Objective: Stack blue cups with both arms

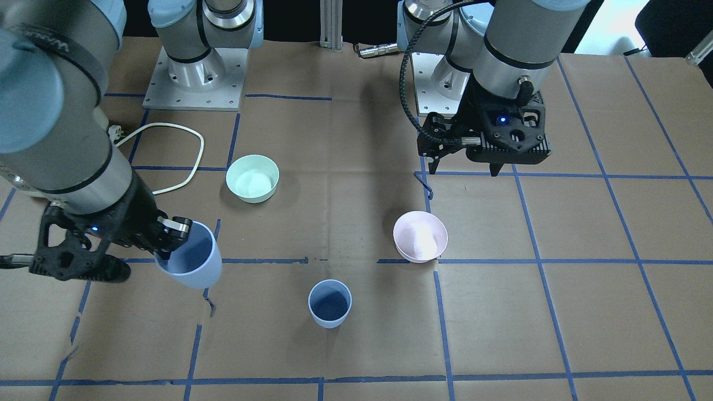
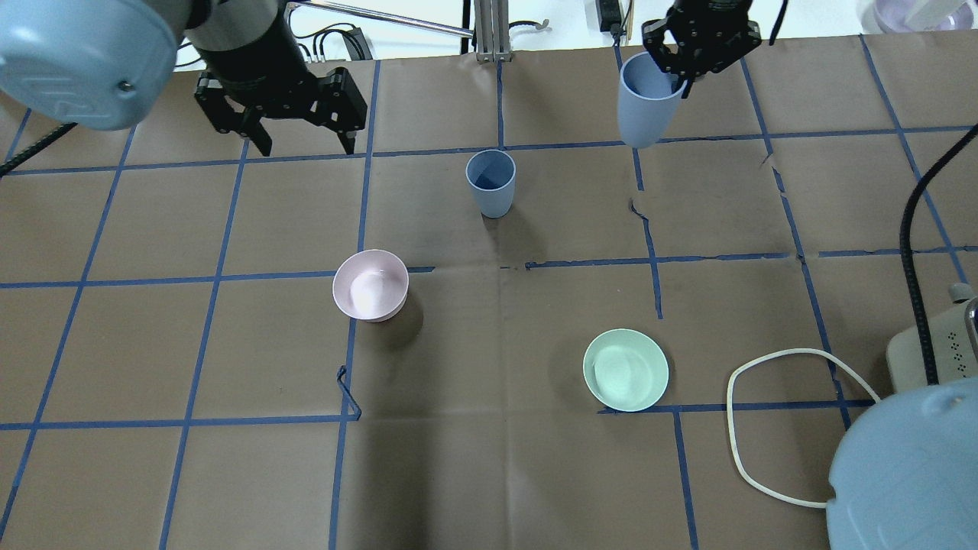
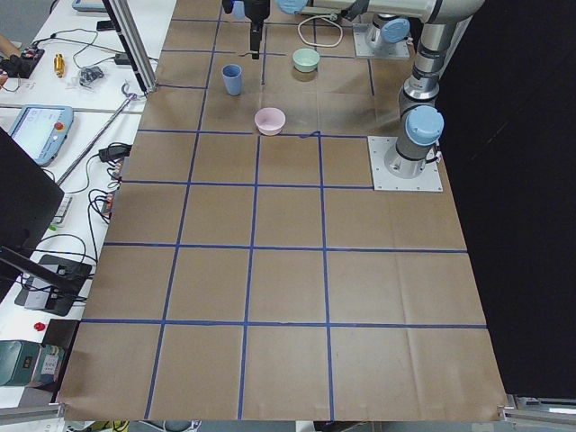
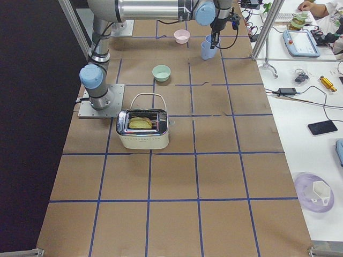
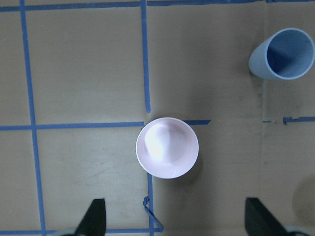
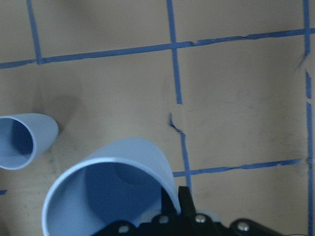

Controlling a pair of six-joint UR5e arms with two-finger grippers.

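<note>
Right gripper [image 2: 684, 65] is clamped on the rim wall of one blue cup [image 2: 646, 99], mouth up, carried off the brown paper table [image 2: 489, 473]. Overhead, that cup sits at about 2 o'clock from the other blue cup [image 2: 490, 183], which stands upright and alone on the table, well apart. Left gripper [image 2: 306, 145] hangs at roughly 9 o'clock of the standing cup with fingers spread wide and nothing in them; the pink bowl [image 2: 370, 284] is at 8 o'clock and the mint-green bowl [image 2: 626, 370] at 5 o'clock.
</note>
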